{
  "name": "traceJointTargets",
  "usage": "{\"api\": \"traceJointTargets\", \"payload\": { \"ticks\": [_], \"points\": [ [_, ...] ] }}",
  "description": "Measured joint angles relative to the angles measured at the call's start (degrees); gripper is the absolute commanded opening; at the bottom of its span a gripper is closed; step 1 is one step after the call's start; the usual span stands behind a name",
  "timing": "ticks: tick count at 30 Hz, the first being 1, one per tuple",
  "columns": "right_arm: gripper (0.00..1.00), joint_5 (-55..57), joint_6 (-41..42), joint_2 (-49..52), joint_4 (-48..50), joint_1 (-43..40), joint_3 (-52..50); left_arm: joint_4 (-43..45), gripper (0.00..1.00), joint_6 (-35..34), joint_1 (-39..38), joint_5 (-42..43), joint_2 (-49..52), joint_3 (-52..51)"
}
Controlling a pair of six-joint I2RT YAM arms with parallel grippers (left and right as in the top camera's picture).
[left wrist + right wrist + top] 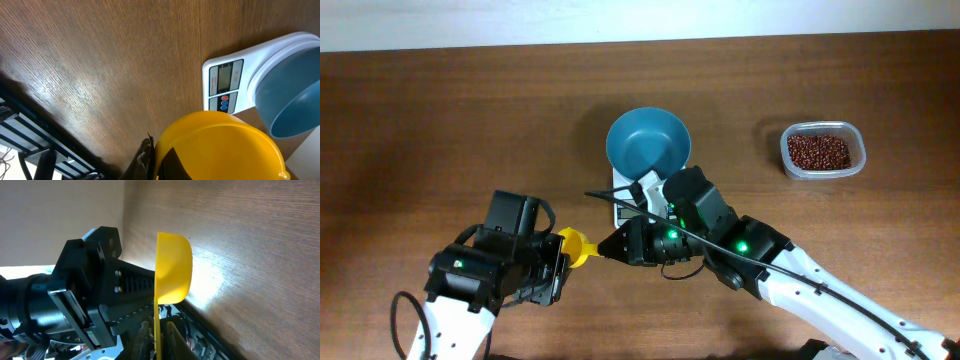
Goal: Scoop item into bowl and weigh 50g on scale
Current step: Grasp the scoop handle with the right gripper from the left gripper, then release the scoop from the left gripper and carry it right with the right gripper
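Between my left gripper (560, 262) and right gripper (608, 247) sits the yellow scoop (577, 246), both right up against it, and whether either one is clamped on it I cannot tell. The bowl (648, 142) rests on the scale (223, 87) just behind my right arm; the beans (819, 151) lie in the clear tub (856, 140), well apart.

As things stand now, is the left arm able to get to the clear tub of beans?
Probably not easily. The left tool is at the yellow scoop near the front left, while the tub of beans sits far right. The right arm and the bowl on the scale lie between.
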Motion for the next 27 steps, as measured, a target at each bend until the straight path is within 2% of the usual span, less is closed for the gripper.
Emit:
{"api": "traceJointTargets", "payload": {
  "ticks": [1, 11, 13, 14, 15, 17, 23, 27],
  "points": [
    [0.04, 0.04, 0.02, 0.00, -0.04, 0.00, -0.02, 0.00, 0.00, 0.00, 0.00, 0.00, 0.00, -0.02],
    [0.04, 0.17, 0.04, 0.15, -0.13, 0.00, -0.02, -0.04, 0.02, 0.00, 0.00, -0.04, 0.00, -0.02],
    [0.04, 0.17, 0.04, 0.15, -0.13, 0.00, -0.02, -0.04, 0.24, 0.00, 0.00, -0.04, 0.00, 0.00],
    [0.04, 0.20, -0.09, 0.15, -0.11, 0.00, 0.00, -0.04, 0.40, -0.09, 0.00, -0.11, 0.00, -0.02],
    [0.04, 0.17, -0.61, 0.15, -0.09, 0.00, 0.00, -0.07, 0.51, -0.15, 0.00, -0.11, 0.00, -0.02],
    [0.04, 0.17, -2.36, 0.20, -0.13, 0.00, -0.02, 0.07, 0.62, -0.76, 0.00, -0.22, 0.00, 0.00],
    [0.04, 2.25, -5.27, 0.22, -1.79, -0.50, 0.00, 0.17, 0.66, -1.01, 0.00, -0.42, 0.00, -0.02],
    [0.04, 6.75, -8.22, 0.22, -3.74, -1.70, 0.00, 3.76, 0.65, 3.61, 0.22, -0.61, -0.28, 0.02]
  ]
}}
